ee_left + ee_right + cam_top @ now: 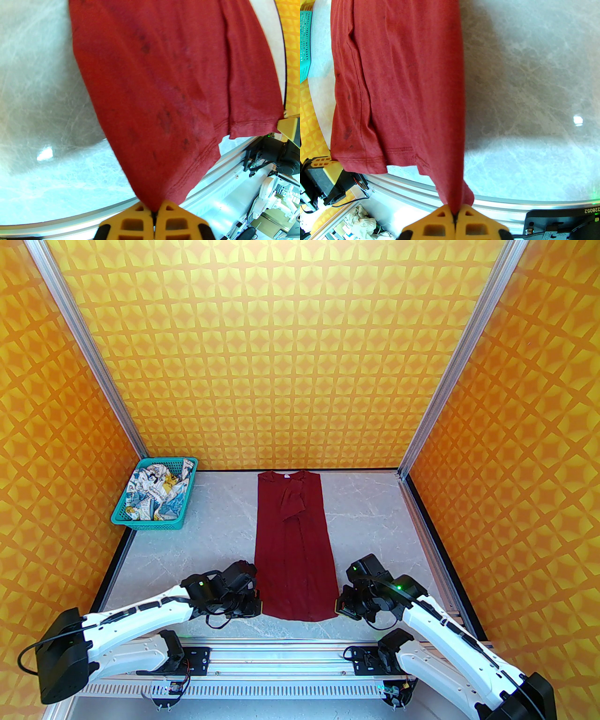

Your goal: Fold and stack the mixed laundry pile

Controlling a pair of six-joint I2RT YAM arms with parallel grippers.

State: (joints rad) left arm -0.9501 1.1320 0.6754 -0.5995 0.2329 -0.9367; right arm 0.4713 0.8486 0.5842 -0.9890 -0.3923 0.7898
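Dark red T-shirt (295, 544), folded into a long narrow strip, flat in the middle of the grey marble table (384, 521), collar at the far edge, hem near. Left gripper (154, 209) clamped tight on the near left hem corner. Right gripper (454, 212) clamped tight on the near right hem corner. White printed garment (157, 491) crumpled inside a teal basket (140, 522) in the far left corner, well apart from the shirt.
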